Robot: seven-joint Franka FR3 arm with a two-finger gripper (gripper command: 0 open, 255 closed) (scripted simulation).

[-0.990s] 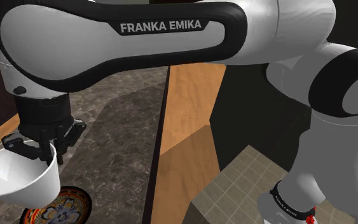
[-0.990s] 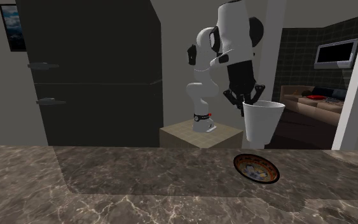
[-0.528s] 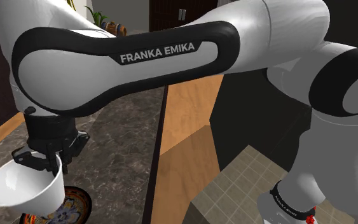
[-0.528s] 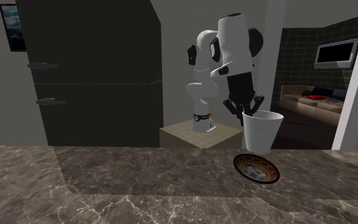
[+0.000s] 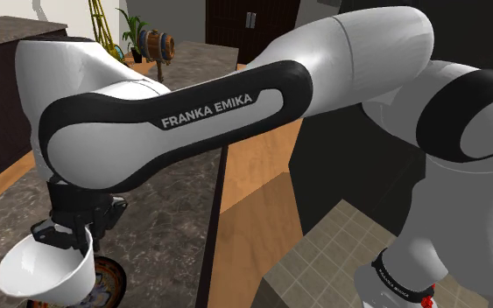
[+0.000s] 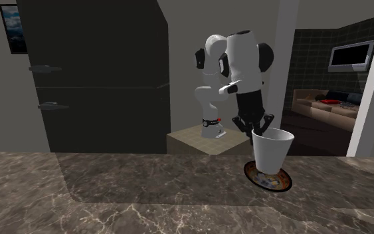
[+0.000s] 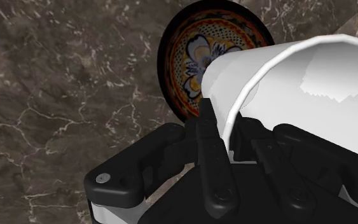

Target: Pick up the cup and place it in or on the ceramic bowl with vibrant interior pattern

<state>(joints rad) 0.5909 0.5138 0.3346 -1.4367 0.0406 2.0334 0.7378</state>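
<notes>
Wrist view: gripper (image 7: 233, 141) pinches white cup (image 7: 285, 83) by its rim, one finger inside, one outside. Second ext. view: cup upright, right over patterned bowl (image 6: 266, 178) on dark marble counter (image 6: 112, 199); can't tell if touching.

Open counter (image 6: 112, 199) around bowl (image 6: 272, 181), fridge (image 6: 99, 80) (well apart)

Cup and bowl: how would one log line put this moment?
gripper shut on cup rim | cup over bowl, contact unclear | bowl on counter
</notes>
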